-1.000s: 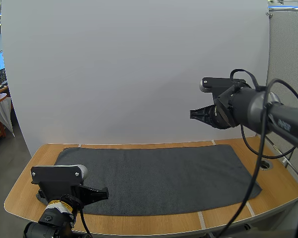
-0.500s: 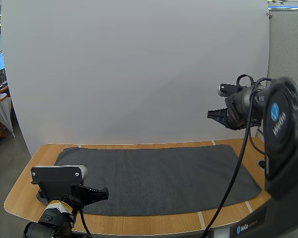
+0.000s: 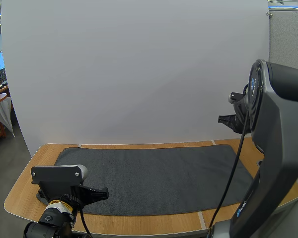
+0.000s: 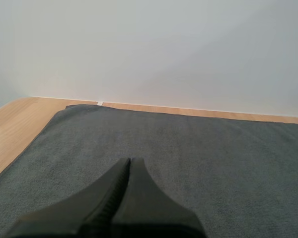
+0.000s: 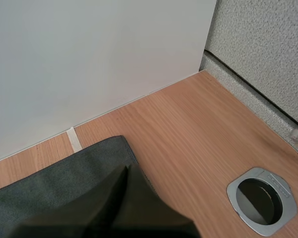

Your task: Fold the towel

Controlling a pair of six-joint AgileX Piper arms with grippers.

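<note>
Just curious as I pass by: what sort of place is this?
Likely a robot test bench, not a home: a wooden desk with a cable hole, a grey towel spread flat on it, a plain white board behind.

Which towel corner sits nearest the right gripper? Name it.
The far right corner, just beyond the tips of the shut right gripper and closest to the round metal-rimmed hole; the other corners lie farther off.
</note>
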